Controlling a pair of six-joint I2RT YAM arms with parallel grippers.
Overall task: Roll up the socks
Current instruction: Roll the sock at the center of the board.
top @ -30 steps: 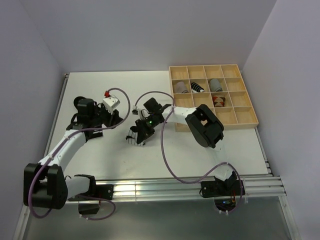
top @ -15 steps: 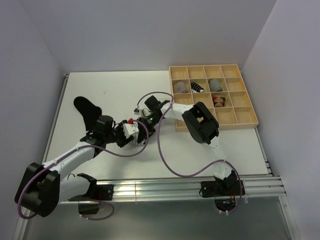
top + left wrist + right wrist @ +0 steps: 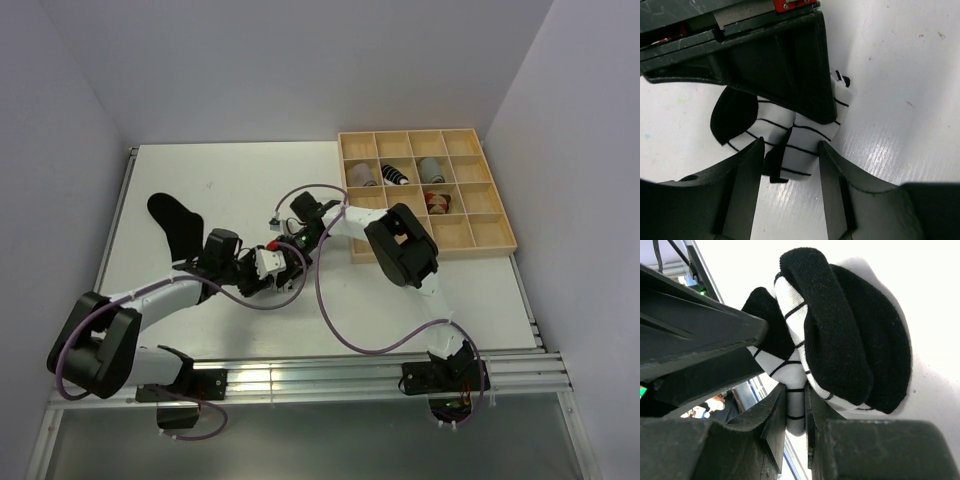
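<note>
Right claw [image 3: 796, 410]: pinching a fold of the bunched white striped sock [image 3: 840, 330]. Left claw [image 3: 790, 150]: spread, straddling the same sock from the opposite side. Step, as judged: rolling, part done. Next move likely needs the left claw to close and tuck. Beyond the left claw: black sock [image 3: 175, 222], flat on the worktop [image 3: 250, 180]. Far past the right claw: tray [image 3: 480, 249].

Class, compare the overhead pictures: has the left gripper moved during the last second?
Yes. The left gripper has swung right and toward the table's near edge, off the black sock lying flat, to reach the striped sock.
</note>
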